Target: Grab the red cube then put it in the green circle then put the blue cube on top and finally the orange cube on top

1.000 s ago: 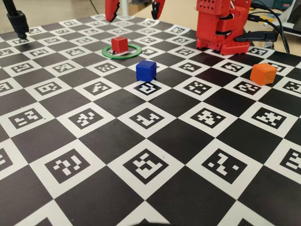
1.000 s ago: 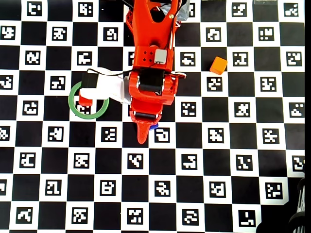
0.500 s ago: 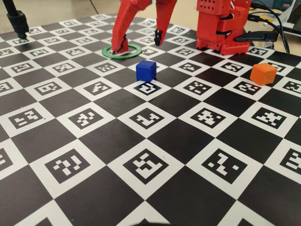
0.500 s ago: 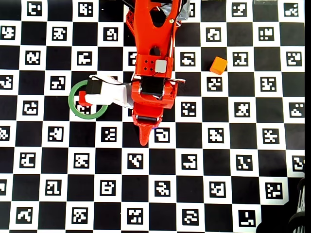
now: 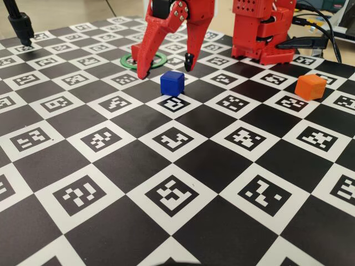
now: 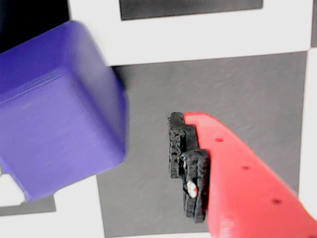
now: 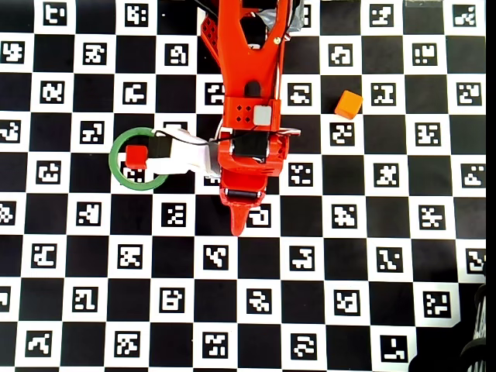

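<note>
**A:** Where do the jaws stand over the checkered desk (image 5: 111, 160)?

**B:** The red gripper (image 5: 165, 65) hangs low with its jaws spread wide and nothing held. In the fixed view one finger tip sits left of the blue cube (image 5: 172, 83) and a little behind it, the other behind the cube's right side. Both tips are near the cube, neither touching it.

**A:** And from the wrist?

**B:** The wrist view shows the blue cube (image 6: 57, 106) filling the left of the frame, with one red finger and its black pad (image 6: 188, 168) to the right. A strip of dark square lies clear between pad and cube.

**A:** Does the camera above show the cube?

**B:** No. In the overhead view the arm (image 7: 248, 101) covers it; only the pointed finger shows, past the arm's lower edge.

**A:** The red cube?

**B:** The red cube (image 7: 136, 156) rests inside the green circle (image 7: 116, 167), toward its upper part in the overhead view, well left of the jaws. In the fixed view the green circle (image 5: 126, 59) lies behind the left finger, which hides the red cube.

**A:** And the orange one?

**B:** The orange cube (image 5: 310, 86) sits alone at the right of the fixed view, well apart from the jaws. The arm's red base (image 5: 260, 30) stands behind, with black cables (image 5: 327, 33) trailing to its right.
</note>
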You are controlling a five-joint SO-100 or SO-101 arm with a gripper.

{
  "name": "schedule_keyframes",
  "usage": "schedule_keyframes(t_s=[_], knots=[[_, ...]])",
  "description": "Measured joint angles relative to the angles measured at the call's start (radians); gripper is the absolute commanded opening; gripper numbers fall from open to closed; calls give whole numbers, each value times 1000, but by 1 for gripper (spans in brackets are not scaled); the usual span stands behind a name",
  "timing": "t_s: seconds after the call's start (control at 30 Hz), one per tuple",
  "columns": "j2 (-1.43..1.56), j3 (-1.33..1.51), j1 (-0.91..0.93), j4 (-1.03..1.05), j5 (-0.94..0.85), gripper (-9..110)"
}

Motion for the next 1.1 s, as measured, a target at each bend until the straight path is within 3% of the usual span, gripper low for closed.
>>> schedule_keyframes(t_s=[0.77, 1.1], knots=[[-94, 3, 0, -71, -3, 52], [-94, 3, 0, -83, -103, 51]])
